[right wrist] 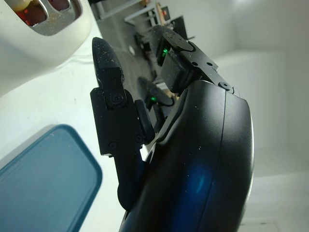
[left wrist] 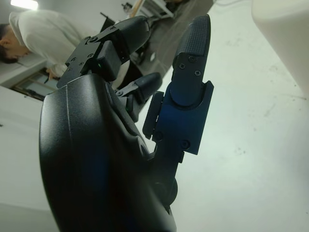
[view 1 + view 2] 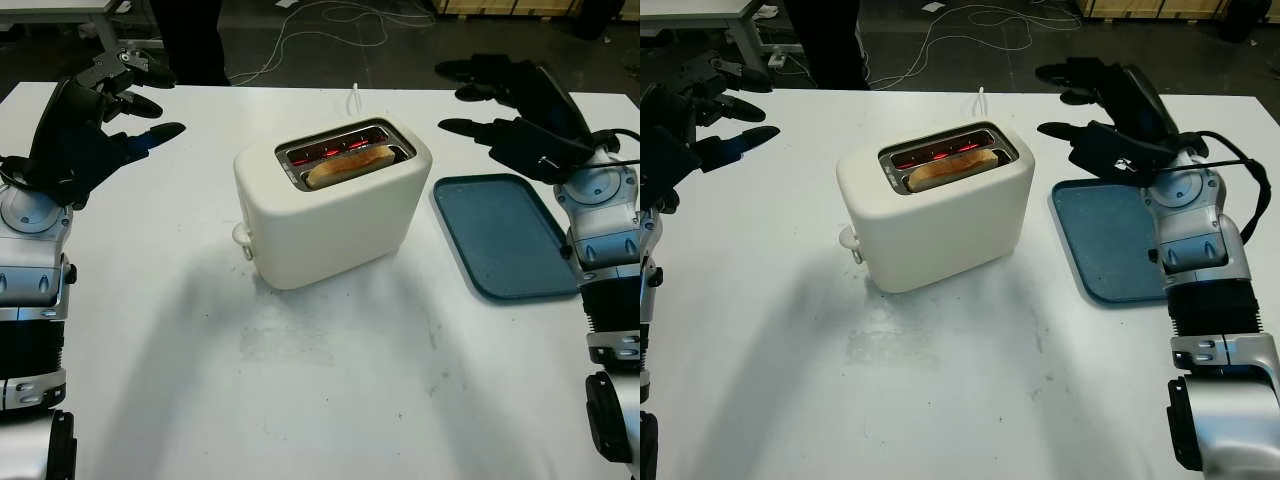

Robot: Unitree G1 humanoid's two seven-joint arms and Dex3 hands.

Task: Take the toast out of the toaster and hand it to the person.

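Toast (image 3: 350, 163) sat in toaster (image 3: 330, 205), worktop (image 3: 320, 380) centre. Left hand (image 3: 100, 120) open, far left. Right hand (image 3: 520, 115) open, above tray (image 3: 505, 240).

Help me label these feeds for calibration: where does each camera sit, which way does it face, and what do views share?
Left eye: head, looking down at the toaster holding toast; left hand and right hand open at the sides.
Right eye: same scene, shifted slightly; blue tray beside the toaster.
Left wrist: behind the left hand, facing the table and a person.
Right wrist: behind the right hand, facing toaster and tray.
Shared: the toaster shows in all four.
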